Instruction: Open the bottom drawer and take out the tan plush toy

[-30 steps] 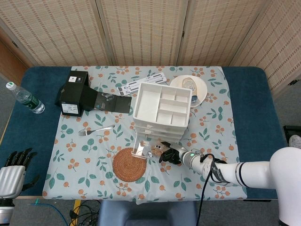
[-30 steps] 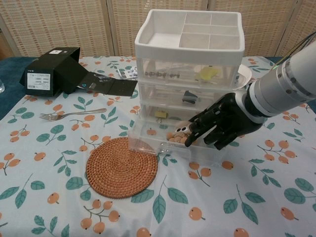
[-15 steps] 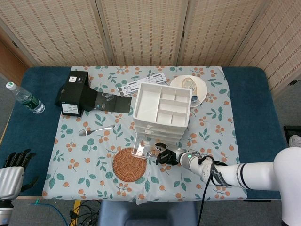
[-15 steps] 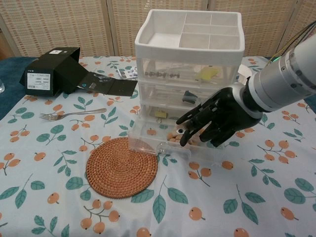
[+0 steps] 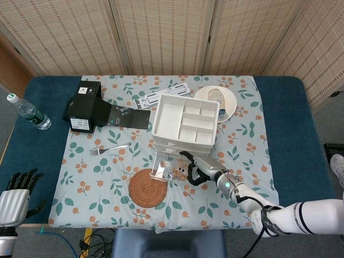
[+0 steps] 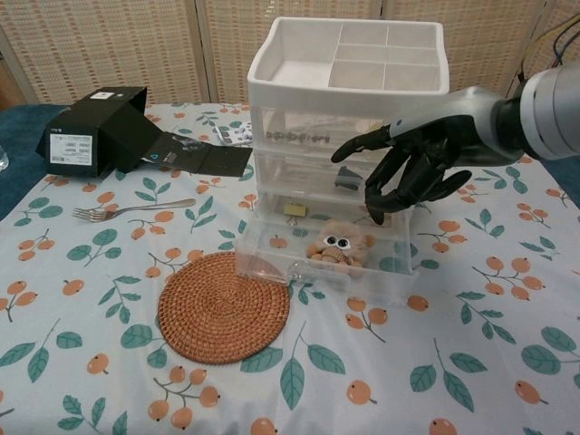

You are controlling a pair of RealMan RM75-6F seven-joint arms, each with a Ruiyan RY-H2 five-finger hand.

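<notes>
We see the tan plush toy [image 6: 341, 246] lying in the pulled-out bottom drawer [image 6: 272, 260] of the white drawer unit [image 6: 349, 100], its googly eyes facing the chest camera; in the head view the toy [image 5: 180, 172] sits at the front of the unit, just inside the drawer's clear front edge. The drawer juts toward 6 o'clock from the stack, and its front left corner overlaps the rim of the round woven mat [image 6: 224, 307] at 7 o'clock of the toy.

Directly above the toy, at 12 to 1 o'clock, we find the right hand [image 6: 412, 163], black, with its fingers [image 6: 379, 195] spread apart and pointing down; they hold nothing and stand clear of the toy. The silver forearm runs off toward 3 o'clock. The left hand [image 5: 13, 201] is held up at the far 8 o'clock edge of the head view, off the cloth, fingers apart and empty.

Farther out on the surface [image 5: 290, 134], covered by a leaf-and-berry cloth, we note a fork [image 6: 131, 210] at 9 o'clock of the drawer unit, an opened black box [image 6: 95, 140] at 10 o'clock, a plate [image 5: 226, 99] at 1 o'clock behind the unit, and a water bottle [image 5: 29, 113] near the far left edge.
</notes>
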